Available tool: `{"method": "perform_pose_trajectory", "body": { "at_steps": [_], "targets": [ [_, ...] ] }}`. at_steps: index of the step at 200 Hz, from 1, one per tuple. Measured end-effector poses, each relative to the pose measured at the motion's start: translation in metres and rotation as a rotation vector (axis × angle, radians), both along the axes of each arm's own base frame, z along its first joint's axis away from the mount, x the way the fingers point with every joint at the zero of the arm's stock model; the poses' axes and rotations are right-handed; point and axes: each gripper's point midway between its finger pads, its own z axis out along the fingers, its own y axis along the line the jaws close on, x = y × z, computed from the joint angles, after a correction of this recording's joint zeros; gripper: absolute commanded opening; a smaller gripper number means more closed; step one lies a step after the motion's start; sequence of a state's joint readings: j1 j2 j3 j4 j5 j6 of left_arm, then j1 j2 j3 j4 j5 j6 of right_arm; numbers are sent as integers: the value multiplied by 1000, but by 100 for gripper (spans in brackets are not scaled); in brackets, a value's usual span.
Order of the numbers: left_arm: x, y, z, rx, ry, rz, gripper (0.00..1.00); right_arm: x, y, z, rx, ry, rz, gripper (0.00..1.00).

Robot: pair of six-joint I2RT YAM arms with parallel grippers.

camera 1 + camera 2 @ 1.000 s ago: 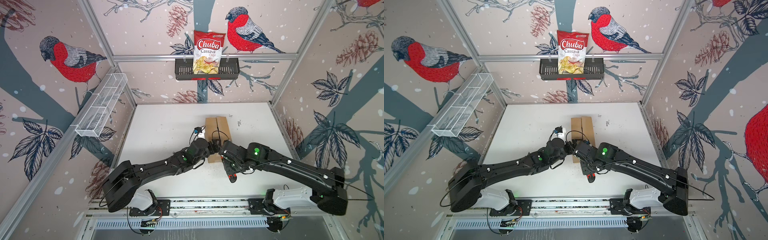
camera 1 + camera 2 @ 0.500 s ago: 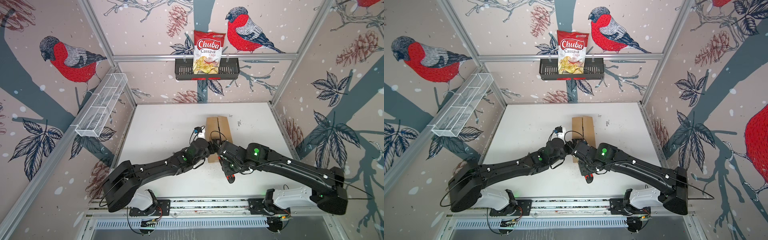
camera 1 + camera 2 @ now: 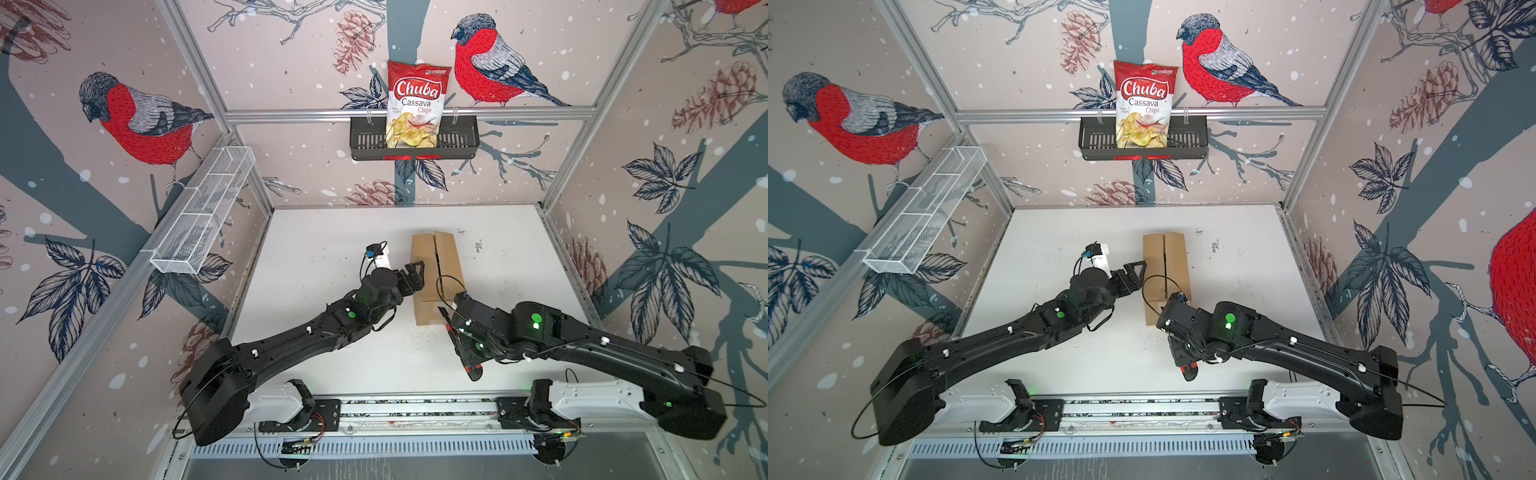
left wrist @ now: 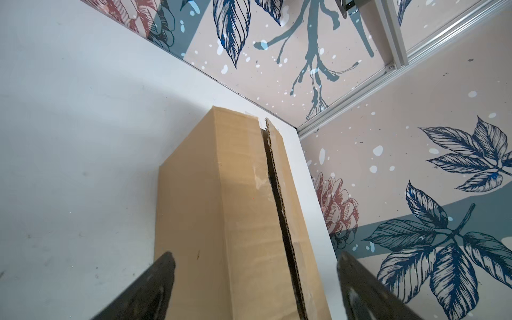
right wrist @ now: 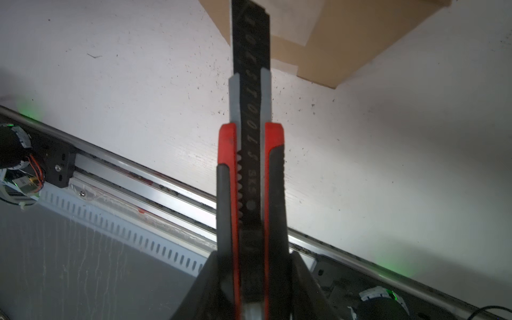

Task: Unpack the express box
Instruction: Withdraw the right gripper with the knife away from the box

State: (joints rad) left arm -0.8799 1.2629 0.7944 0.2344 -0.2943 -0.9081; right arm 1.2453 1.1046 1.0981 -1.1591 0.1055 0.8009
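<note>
One scuffed white table [image 3: 332, 232], bird-print walls [image 3: 291, 62]; left end effector [image 4: 255, 259] apart, right end effector [image 5: 253, 282] clamped on knife [image 5: 250, 166].

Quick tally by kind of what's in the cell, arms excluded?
express box: 1
utility knife: 1
chips bag: 1
wall baskets: 2, black slotted basket and white wire basket
Total: 5
</note>
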Motion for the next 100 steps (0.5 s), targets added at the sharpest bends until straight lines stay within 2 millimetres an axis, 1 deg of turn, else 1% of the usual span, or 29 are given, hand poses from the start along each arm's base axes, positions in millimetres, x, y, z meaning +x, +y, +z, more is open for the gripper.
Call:
{"method": "perform_pose_trajectory", "body": {
  "at_steps": [15,35,60,72,85,100],
  "targets": [
    [1,5,2,11,-7,18,91,-4,-4,1,9,-2,-2,8],
    [0,10,3,27,-11,27,91,-4,-12,8,28,-18,-24,8],
    [0,14,2,41,-6,44,91,4,-21,27,63,-76,-70,8],
    [0,14,1,44,-4,43,91,16,-30,40,82,-112,-128,8],
    [0,14,-1,49,0,42,91,38,-47,52,92,-160,-244,8],
    [0,13,-6,58,9,39,91,65,-70,55,67,-203,-356,8]
  ]
}}
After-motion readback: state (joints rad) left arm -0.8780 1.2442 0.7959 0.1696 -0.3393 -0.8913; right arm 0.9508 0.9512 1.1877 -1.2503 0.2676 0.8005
